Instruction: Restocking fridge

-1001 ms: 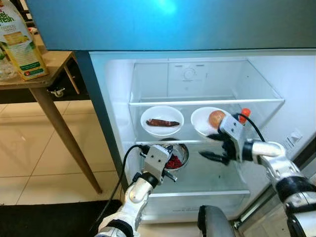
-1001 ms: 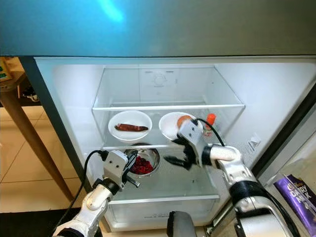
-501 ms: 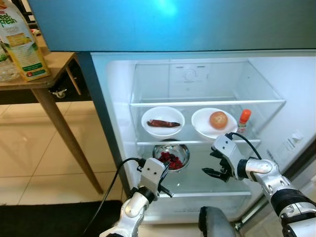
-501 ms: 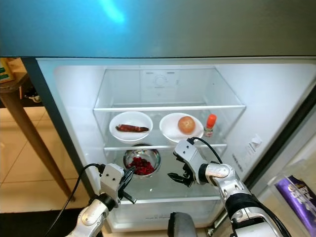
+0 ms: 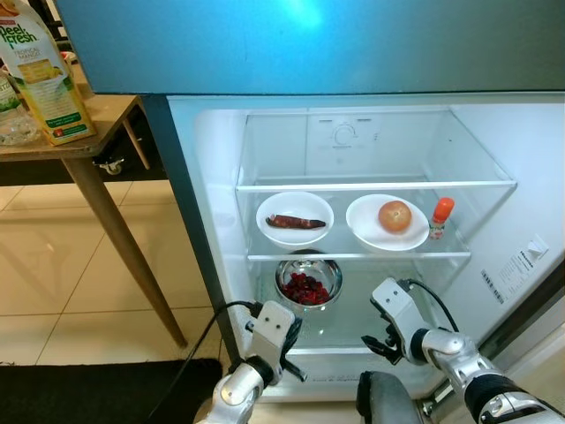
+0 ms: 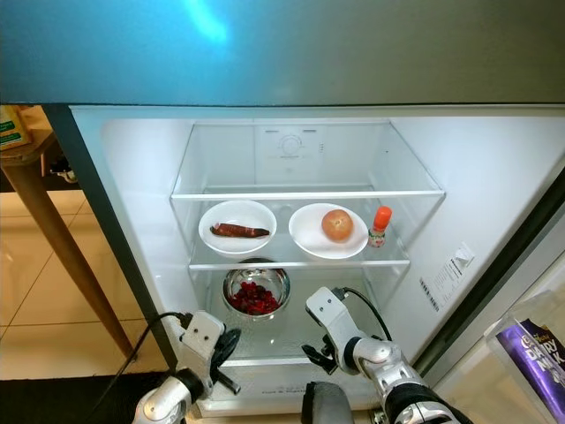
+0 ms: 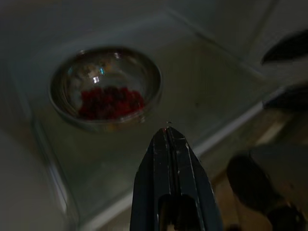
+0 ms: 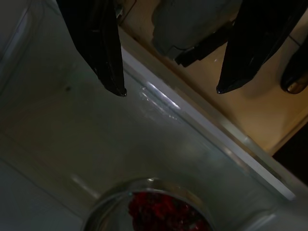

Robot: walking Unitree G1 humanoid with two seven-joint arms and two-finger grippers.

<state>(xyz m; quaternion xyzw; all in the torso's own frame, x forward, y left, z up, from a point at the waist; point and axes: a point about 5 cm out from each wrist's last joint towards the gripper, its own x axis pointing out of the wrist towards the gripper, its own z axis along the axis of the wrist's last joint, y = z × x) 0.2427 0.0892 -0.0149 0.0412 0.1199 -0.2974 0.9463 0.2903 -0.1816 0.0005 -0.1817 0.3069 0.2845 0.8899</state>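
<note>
A: What stands in the fridge (image 5: 212, 177)?

B: Its walls are smooth white plastic and its shelves are clear glass. On the middle shelf (image 5: 353, 256) sit two round white bowls side by side. The left bowl (image 5: 294, 216) holds a long, dark red, wrinkled piece of food; the right bowl (image 5: 387, 222) holds a round orange-tan onion (image 5: 395, 215). Just beside the right bowl stands a small bottle with a red cap (image 5: 439, 216). On the lower glass shelf (image 6: 291, 340) rests a shiny steel bowl (image 5: 307, 283) of lumpy dark red pieces.

A: And the arms?

B: Both silver arms are held low in front of the lower shelf's front edge. The left gripper (image 7: 168, 137) points its black jaws toward the steel bowl; the jaws are pressed together with nothing between them. The right gripper (image 8: 168, 89) hangs over the bare glass of the same shelf near its front rim, its jaws spread wide apart and holding nothing, the steel bowl lying beyond them.

A: Anything outside the fridge?

B: A wooden tabletop (image 5: 88, 115) on slanted legs stands to the robot's left, carrying a tall printed juice carton (image 5: 40, 75). The floor (image 5: 79, 274) is glossy beige tile.
</note>
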